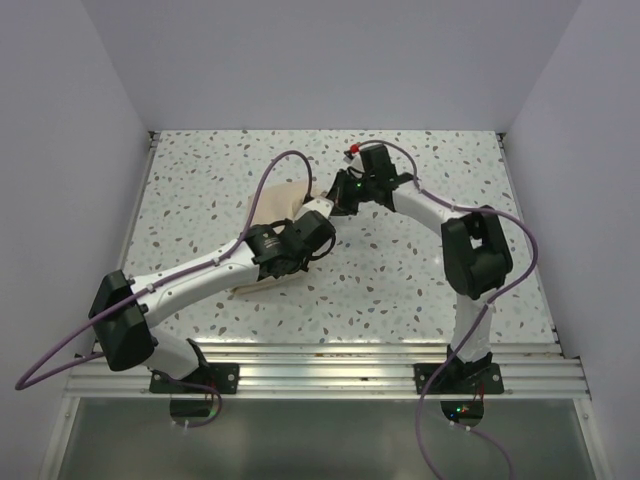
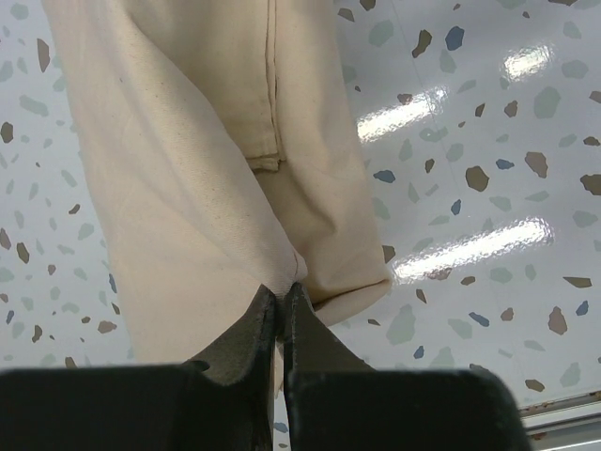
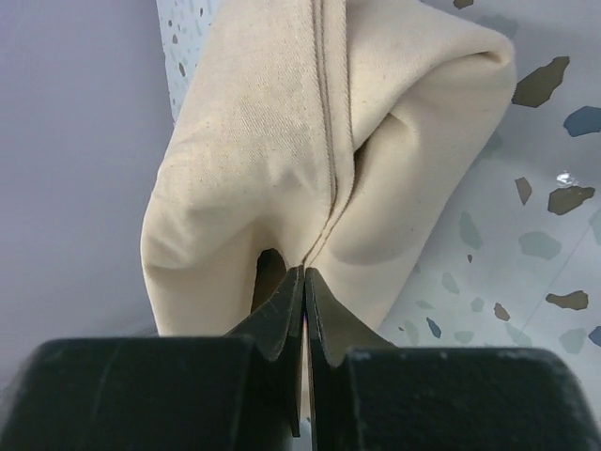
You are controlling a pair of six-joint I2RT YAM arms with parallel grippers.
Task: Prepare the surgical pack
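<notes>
The pack (image 1: 277, 203), a creased tan cloth bundle with a stitched hem, is seen on the bench (image 1: 400, 290) between the claws, a fold being pinched by the left claw (image 2: 282, 293) and the hem by the right claw (image 3: 303, 275), with both arms bent inward.

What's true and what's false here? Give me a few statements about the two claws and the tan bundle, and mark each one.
1. The left claw is shut on the cloth of the tan bundle. True.
2. The right claw hangs wide open, clear of the bundle. False: it is shut, pinching the bundle's cloth.
3. A shiny steel tray lies uncovered beside the bundle. False: no tray shows, only tan cloth.
4. The table has a pale, speckled top. True.
</notes>
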